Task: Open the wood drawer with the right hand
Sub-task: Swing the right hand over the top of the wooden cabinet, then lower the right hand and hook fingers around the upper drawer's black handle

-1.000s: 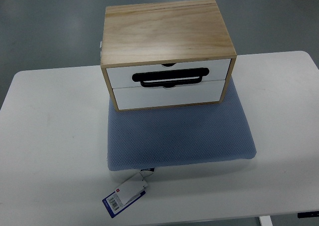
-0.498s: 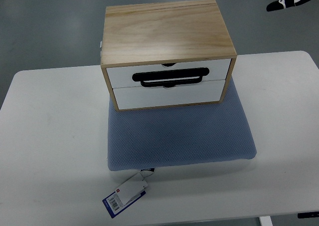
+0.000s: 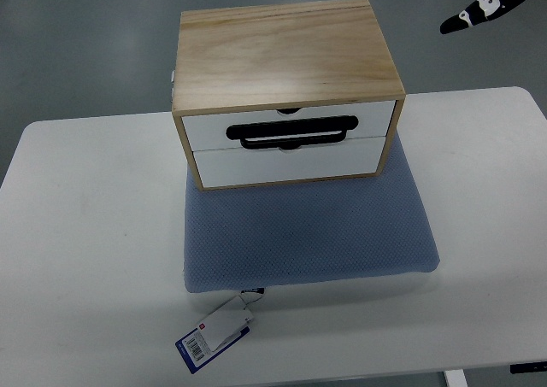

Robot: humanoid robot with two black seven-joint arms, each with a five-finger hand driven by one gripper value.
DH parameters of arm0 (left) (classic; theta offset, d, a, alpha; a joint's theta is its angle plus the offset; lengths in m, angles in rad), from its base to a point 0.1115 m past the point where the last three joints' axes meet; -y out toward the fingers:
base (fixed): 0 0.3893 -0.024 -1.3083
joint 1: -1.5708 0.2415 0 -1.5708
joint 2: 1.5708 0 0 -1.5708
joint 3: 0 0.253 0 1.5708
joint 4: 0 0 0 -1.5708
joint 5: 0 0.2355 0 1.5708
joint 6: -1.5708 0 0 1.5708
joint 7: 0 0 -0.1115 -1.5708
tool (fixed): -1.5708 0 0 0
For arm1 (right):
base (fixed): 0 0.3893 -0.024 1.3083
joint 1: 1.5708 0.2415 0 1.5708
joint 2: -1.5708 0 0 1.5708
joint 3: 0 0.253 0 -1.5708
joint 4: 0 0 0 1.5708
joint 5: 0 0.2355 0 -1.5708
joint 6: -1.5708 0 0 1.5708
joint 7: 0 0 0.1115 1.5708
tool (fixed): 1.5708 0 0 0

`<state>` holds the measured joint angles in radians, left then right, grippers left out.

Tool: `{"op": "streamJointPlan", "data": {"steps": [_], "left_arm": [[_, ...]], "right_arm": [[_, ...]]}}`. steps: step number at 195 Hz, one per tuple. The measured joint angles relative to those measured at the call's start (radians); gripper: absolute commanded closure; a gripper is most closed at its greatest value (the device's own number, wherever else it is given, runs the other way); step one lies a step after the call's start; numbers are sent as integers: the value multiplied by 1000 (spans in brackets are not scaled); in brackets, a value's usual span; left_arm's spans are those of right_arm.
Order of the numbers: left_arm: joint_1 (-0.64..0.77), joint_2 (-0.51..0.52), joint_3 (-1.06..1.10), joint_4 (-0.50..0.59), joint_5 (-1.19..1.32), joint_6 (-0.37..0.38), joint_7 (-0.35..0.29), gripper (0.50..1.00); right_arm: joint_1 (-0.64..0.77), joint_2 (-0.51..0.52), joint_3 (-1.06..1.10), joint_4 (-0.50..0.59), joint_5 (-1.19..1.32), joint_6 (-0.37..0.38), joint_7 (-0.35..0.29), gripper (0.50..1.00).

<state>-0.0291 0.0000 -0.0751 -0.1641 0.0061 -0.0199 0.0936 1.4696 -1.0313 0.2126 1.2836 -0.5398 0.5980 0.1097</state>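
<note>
From my remote station, the wooden drawer box sits on the far part of a blue-grey cushion, which lies on the white table. Both white drawers are pushed in flush, so I cannot see what, if anything, they contain. The upper drawer carries a black bar handle; the lower drawer sits directly beneath it. My right hand shows only as dark fingertips in the top right corner, over the floor and well apart from the box; they hold nothing, but how far the hand is open I cannot tell. A barcode tag lies on the table at the cushion's near edge.
</note>
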Motion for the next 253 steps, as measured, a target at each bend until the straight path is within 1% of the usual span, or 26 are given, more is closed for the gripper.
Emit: {"op": "streamJointPlan", "data": {"steps": [22,87,142,187,220,253], "left_arm": [[0,0,0,0,0,0,0,500],[0,0,0,0,0,0,0,500],[0,0,0,0,0,0,0,500],[0,0,0,0,0,0,0,500],[0,0,0,0,0,0,0,500],[0,0,0,0,0,0,0,500]], "right_arm": [[24,9,-28,7,4,11,5,570],[133,74,-151,27,7,13,7,570],[199,136,-163,56,-1,13,-4,570],[252,187,-184,79,-8,13,-57,572],[319,234,-245,102,-17,13,-74,572],[371,315,-301,104,-19,13,-103,572]]}}
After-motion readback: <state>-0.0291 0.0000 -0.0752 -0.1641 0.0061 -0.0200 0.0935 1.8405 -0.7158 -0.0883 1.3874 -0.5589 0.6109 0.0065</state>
